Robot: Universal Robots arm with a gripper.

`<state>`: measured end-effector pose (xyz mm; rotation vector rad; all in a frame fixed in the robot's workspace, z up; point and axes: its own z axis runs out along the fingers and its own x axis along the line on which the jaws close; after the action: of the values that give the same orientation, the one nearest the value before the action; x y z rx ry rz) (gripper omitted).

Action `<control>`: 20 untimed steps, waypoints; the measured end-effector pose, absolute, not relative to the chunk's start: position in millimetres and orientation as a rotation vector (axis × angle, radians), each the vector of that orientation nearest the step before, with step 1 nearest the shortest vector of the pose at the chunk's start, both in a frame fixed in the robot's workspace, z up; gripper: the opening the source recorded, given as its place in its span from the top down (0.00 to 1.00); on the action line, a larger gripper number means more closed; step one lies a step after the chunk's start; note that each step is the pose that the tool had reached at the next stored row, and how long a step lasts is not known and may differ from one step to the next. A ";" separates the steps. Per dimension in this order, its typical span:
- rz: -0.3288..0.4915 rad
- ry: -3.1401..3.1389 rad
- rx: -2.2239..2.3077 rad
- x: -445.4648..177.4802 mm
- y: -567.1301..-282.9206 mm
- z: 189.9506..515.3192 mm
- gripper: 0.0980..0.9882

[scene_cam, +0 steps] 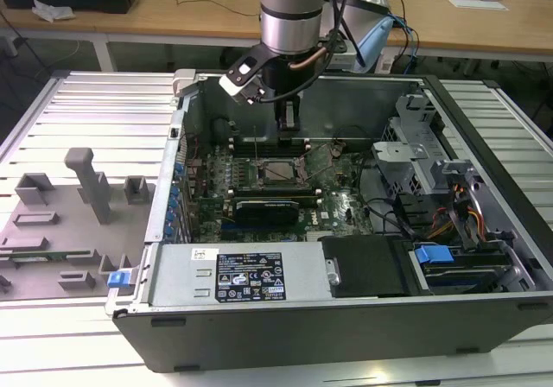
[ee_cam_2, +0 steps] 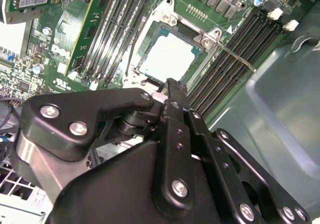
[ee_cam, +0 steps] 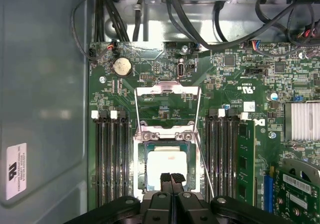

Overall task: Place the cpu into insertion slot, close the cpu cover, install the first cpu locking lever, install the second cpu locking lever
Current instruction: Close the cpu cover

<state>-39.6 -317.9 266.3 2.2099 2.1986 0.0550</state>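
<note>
Seating of the cpu: it lies flat in the socket and square to it, top facing up.
Look of the cpu: a pale silvery-beige square with a darker rim showing all round it.
Cover: the cpu cover looks raised on its hinge rather than down on the chip. It is a thin silvery frame, and green board shows through its open centre.
Key relation: the hinge sits on one edge of the socket, and the cpu lies below the tool.
Lever: one locking lever is a thin rod swung out from the socket. Its long axis runs along the socket's side and splays outward away from the hinge.
Tool state: the fingertips are pressed together with nothing between them.
Tool place: it is over the socket, roughly above the cpu itself. I cannot tell whether it is touching.
Flanks: memory slots run parallel on both sides of the socket, on the motherboard.
Outer setting: in the exterior view the arm reaches down into the open computer case, which stands on a slatted tabletop.
</note>
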 end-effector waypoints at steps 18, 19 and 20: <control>0.055 2.199 2.210 -21.1 -317.9 266.4 0.99; 0.055 2.199 2.210 -19.8 -317.9 266.4 0.99; 0.055 2.199 2.210 -18.7 -317.9 266.4 0.99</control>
<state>-18.7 -317.9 266.4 2.2099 2.1986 0.0549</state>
